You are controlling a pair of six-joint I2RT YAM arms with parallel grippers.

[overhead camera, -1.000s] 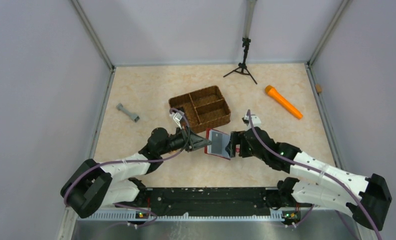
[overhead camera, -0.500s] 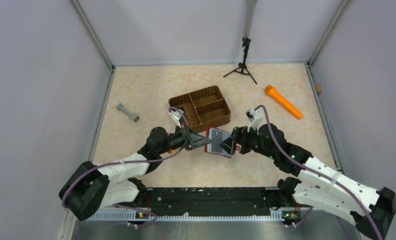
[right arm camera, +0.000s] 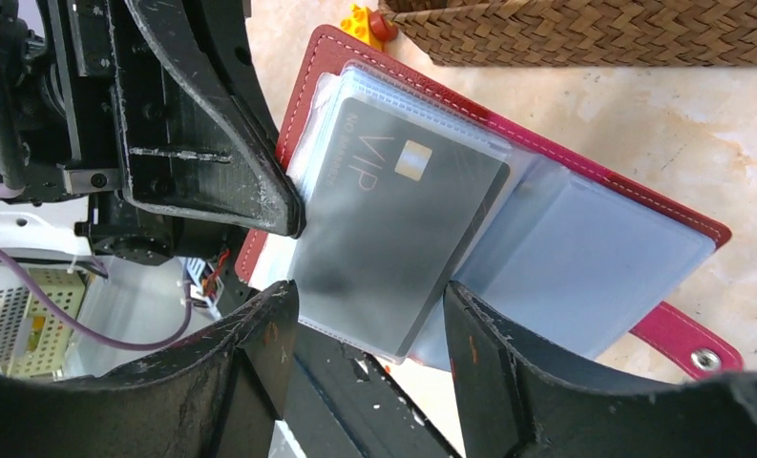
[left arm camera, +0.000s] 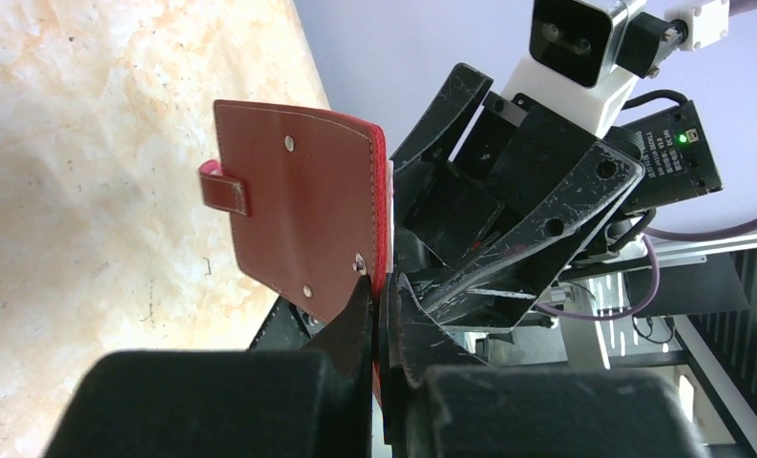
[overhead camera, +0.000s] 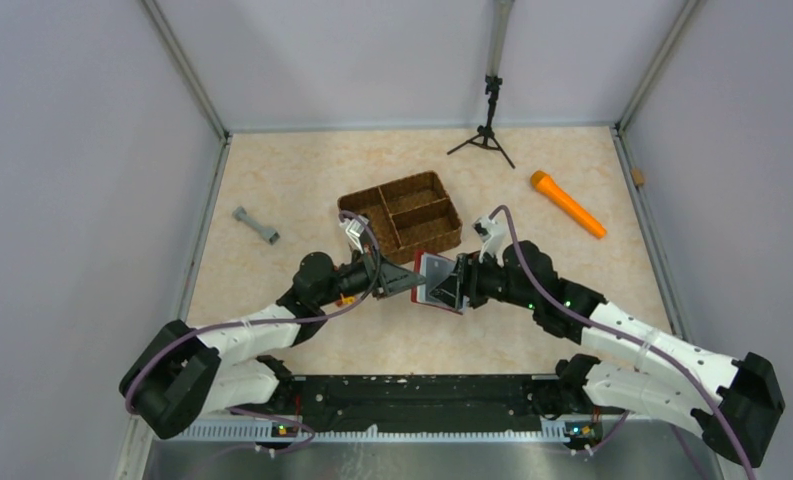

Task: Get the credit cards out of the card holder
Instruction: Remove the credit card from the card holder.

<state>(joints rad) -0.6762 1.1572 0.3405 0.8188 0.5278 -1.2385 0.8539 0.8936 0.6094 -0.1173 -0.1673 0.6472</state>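
The dark red card holder [overhead camera: 434,284] is held upright above the table, and my left gripper [left arm camera: 382,286] is shut on its lower edge. Its back with the strap tab [left arm camera: 298,210] faces the left wrist camera. In the right wrist view it lies open, with pale blue pockets [right arm camera: 584,258] inside. A dark grey credit card [right arm camera: 398,224] marked VIP sticks partway out of one pocket. My right gripper [right arm camera: 367,305] is open, its fingers [right arm camera: 260,334] spread either side of the card's near corner without touching it. From above, the right gripper [overhead camera: 462,284] is right against the holder.
A brown wicker divided basket [overhead camera: 400,212] stands just behind the holder. An orange torch-like object [overhead camera: 567,204] lies at the back right, a grey dumbbell-shaped piece [overhead camera: 256,226] at the left, and a small black tripod [overhead camera: 487,130] at the back. A yellow toy [right arm camera: 367,21] sits near the basket.
My right gripper swung up and back, then came in close against the open card holder, and its jaws have narrowed. The left gripper has kept its hold with little movement.
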